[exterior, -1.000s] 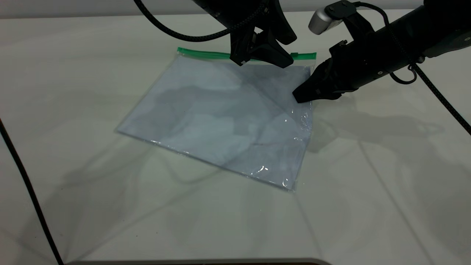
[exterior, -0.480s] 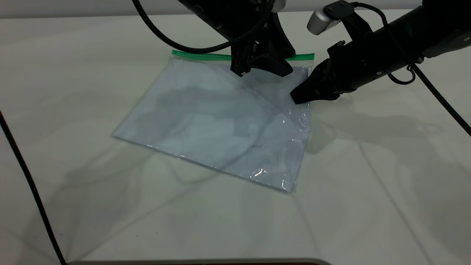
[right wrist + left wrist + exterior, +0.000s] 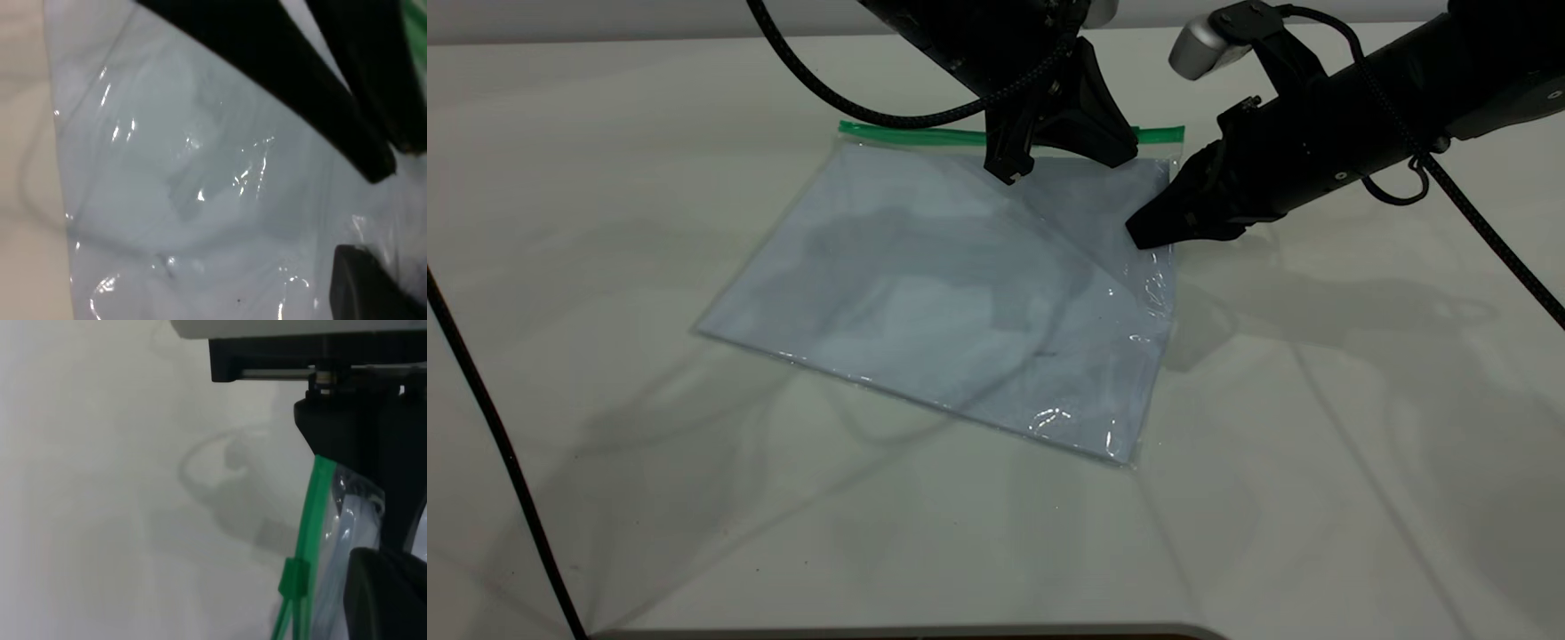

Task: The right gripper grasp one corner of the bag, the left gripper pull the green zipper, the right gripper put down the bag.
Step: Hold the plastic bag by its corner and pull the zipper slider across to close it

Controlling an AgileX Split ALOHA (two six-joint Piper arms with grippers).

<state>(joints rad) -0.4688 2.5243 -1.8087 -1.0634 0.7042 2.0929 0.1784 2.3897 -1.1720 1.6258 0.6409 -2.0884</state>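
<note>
The white worktop carries the bag, a large clear zip bag with white sheets inside, lying nearly flat with its corner by the right claw raised slightly. Along the bag's far edge runs the green zipper; in the left wrist view the strip shows a small green slider tab partway along it. The right claw reaches in from the bag's right side with its black tapered tips closed on the bag's edge just below the zipper-side corner. The left claw hangs over the zipper edge, near that same corner; whether it is open or gripping the strip cannot be told from these views.
</note>
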